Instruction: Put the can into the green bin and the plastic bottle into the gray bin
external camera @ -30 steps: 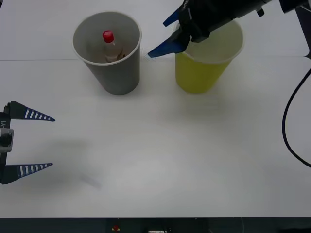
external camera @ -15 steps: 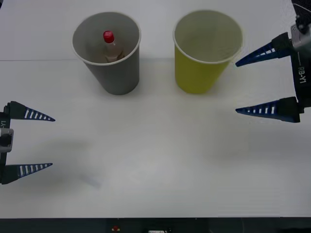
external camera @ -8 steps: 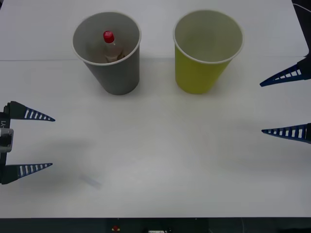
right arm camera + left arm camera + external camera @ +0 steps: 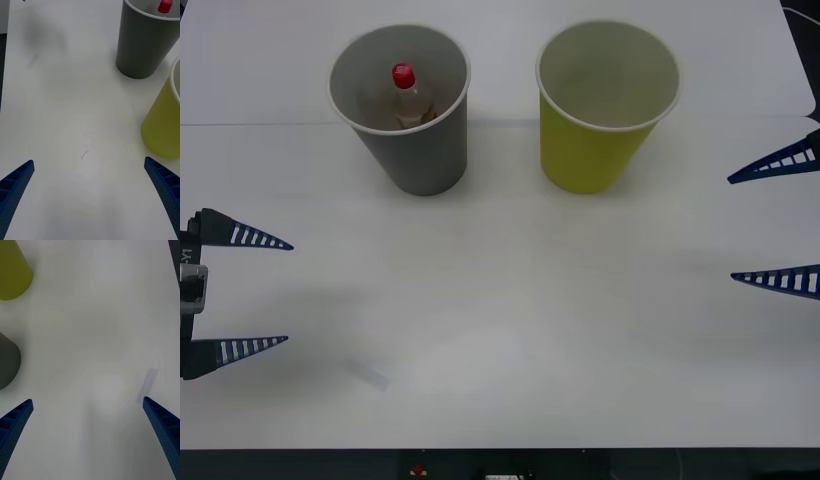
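Standing upright, red cap up, the plastic bottle (image 4: 408,95) sits inside the gray bin (image 4: 425,155); both grippers' jaws spread.

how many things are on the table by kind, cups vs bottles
cups: 2, the gray cup and the yellow-green cup
bottles: 1, the red-capped bottle standing inside the gray cup
total: 3
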Robot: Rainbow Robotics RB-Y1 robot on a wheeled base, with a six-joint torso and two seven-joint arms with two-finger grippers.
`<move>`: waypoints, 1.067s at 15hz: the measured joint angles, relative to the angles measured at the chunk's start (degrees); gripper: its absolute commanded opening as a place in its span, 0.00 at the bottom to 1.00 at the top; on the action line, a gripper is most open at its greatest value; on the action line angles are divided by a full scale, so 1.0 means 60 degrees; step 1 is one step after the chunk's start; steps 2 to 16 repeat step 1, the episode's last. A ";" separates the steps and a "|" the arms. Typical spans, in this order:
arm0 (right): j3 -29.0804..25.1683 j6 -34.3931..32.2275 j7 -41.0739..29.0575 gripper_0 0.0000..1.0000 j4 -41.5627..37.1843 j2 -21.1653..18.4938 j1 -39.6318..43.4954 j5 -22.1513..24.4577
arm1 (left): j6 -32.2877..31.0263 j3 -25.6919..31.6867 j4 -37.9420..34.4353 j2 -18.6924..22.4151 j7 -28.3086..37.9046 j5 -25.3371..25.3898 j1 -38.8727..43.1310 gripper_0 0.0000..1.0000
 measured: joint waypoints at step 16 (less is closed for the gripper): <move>-0.0004 0.0000 0.0000 1.00 0.0008 0.0000 0.0000 -0.0008 | 0.0000 0.0000 0.0000 0.0000 0.0000 0.0000 0.0000 1.00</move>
